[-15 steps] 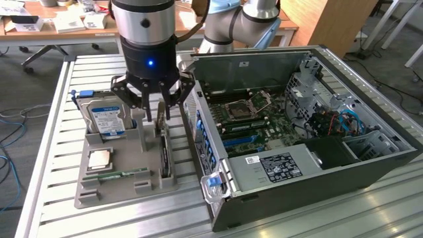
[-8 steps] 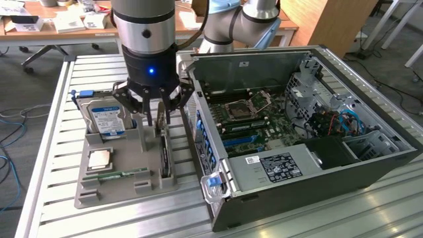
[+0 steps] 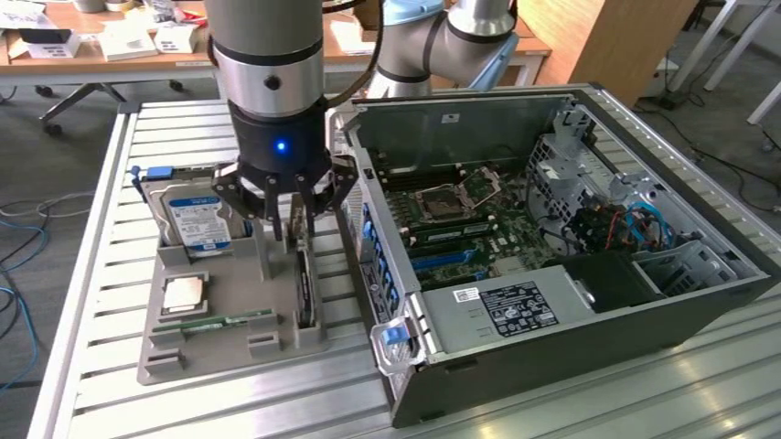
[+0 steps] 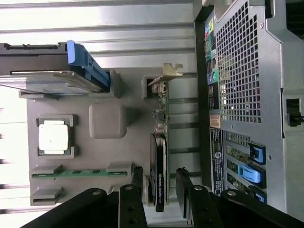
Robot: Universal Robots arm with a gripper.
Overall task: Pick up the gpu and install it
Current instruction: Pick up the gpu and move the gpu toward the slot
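Gpu [image 4: 159, 166], a thin black card on green board, stands on edge at the edge of the grey plastic tray [image 3: 165, 352] nearest the open metal computer case [image 3: 573, 352], the black end effector [image 3: 296, 229] open astride it, gripping nothing, so nothing is lifted or installed yet.

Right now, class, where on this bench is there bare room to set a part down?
Bare slatted aluminium table lies on the exterior view's left of the grey plastic parts tray and along its camera-side edge. Crowded: the strip between tray and open black computer case, where the open fingers straddle the upright black-faced gpu.
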